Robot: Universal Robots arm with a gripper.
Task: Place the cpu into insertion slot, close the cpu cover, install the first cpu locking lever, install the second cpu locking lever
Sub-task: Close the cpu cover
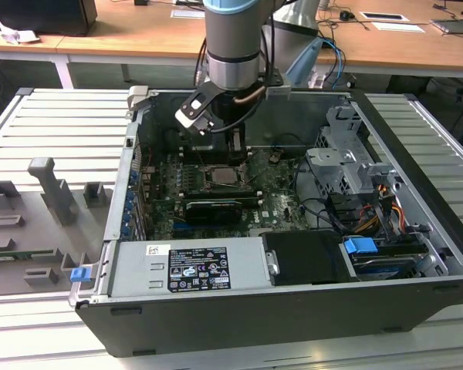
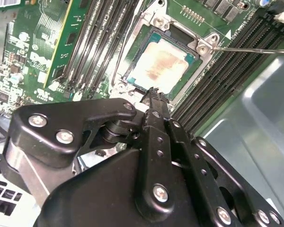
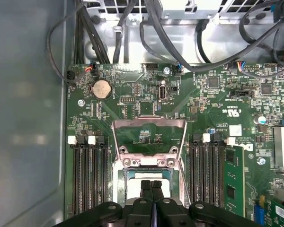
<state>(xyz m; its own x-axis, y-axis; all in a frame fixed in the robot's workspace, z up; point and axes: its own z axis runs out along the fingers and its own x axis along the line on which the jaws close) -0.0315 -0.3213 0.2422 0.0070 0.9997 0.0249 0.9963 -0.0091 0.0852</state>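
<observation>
Dull silver-beige metal, smeared faintly brown toward its middle, tops the small flat square cpu (image 2: 163, 66). It lies seated in the socket on the green motherboard (image 3: 203, 104), flanked on two sides by banks of long black memory slots (image 3: 87, 175). The thin silvery-grey square frame of the cpu cover (image 3: 149, 124) stands swung up and open off the socket, with the board showing through its central opening, so the chip is uncovered. A thin bright metal lever rod (image 2: 251, 48) stretches away from one socket corner across the slots. The black, screw-studded end effector (image 2: 154, 92) has its two fingers pressed together with nothing between them, their tips at the cpu's near edge. Whether they touch the chip is hard to judge; they may hang just above it. In the first wrist view those fingers hide much of the cpu, and in the exterior view the grey arm (image 1: 231, 46) blocks the board behind the socket. The motherboard sits inside an open black metal computer case (image 1: 293, 316), along with a silver labelled power supply box (image 1: 193, 266) and a blue plastic tab (image 1: 361, 248) below a grey drive cage (image 1: 343, 158). The case rests on a grey ribbed metal worktop (image 1: 31, 123). Grey moulded fixture blocks (image 1: 54, 189) lie toward the exterior view's left, and pale wooden desks (image 1: 139, 35) run across the room behind.
</observation>
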